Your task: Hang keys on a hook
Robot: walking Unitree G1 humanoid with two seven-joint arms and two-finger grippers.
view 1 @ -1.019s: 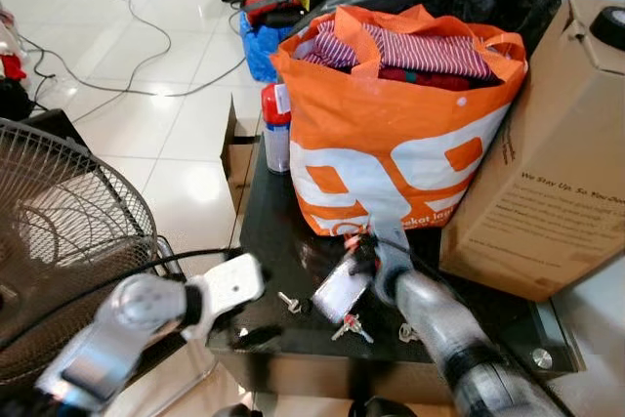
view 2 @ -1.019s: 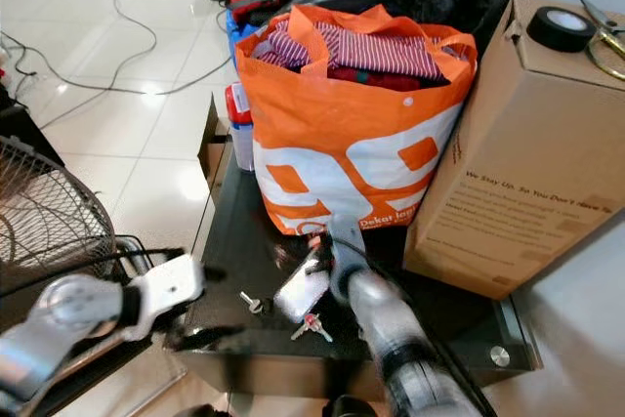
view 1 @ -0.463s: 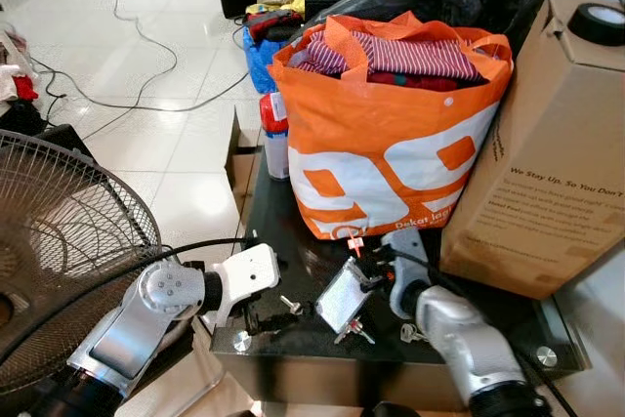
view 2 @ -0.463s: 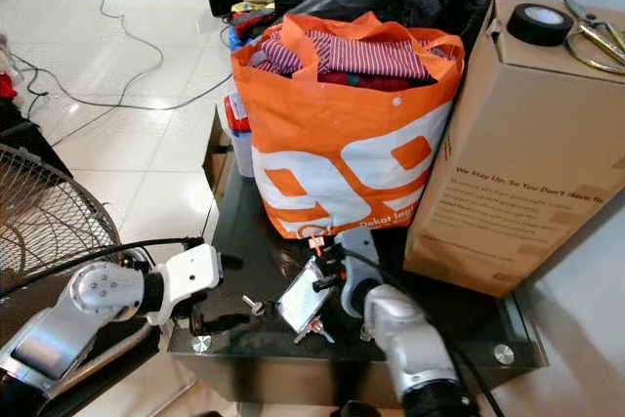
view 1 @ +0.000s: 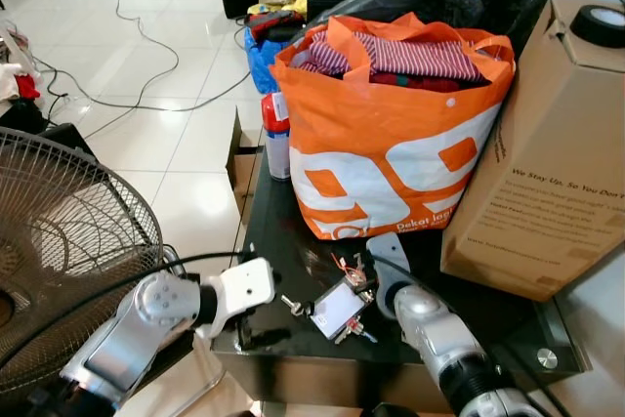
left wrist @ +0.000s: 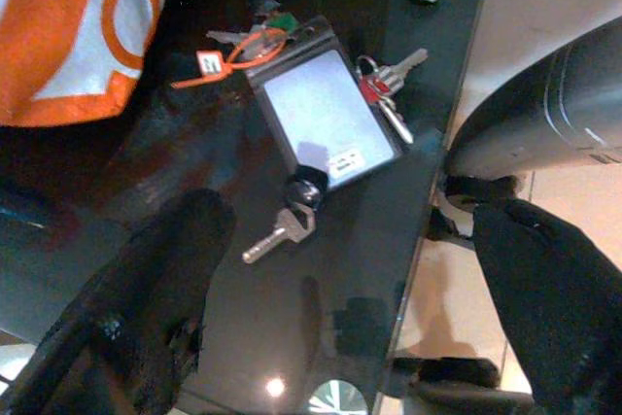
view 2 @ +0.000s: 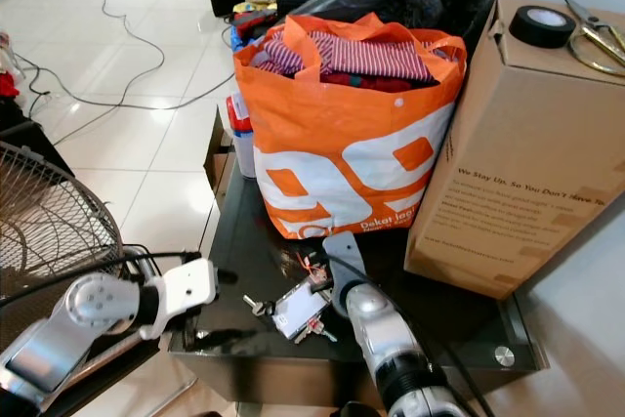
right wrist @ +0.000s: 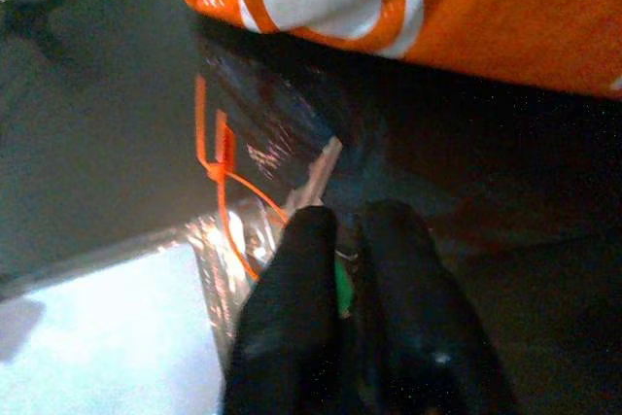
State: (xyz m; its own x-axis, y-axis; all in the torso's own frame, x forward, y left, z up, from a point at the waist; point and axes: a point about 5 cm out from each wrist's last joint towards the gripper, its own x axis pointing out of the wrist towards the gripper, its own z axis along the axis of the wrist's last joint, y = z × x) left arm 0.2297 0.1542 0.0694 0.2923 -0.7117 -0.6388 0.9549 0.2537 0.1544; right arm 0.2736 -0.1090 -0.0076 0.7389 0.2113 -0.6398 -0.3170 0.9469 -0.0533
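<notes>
Black glass table (view 1: 283, 241) carries key bunch (left wrist: 321, 114) with clear card sleeve, near edge, before orange bag (view 1: 391, 144). Right gripper (right wrist: 345, 269) pinched narrow on bunch's ring end. Left gripper (left wrist: 340, 269) held wide above loose key (left wrist: 282, 230). Pickup step judged in hand; lift required next, hook yet to be found.

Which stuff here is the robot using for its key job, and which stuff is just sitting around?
For the job:
- key bunch with clear plastic tag, pinched at its top by the right gripper
- left gripper, open over the loose silver key

Just sitting around:
- orange bag of clothes
- cardboard box with tape roll
- fan
- spray can
- black table
</notes>
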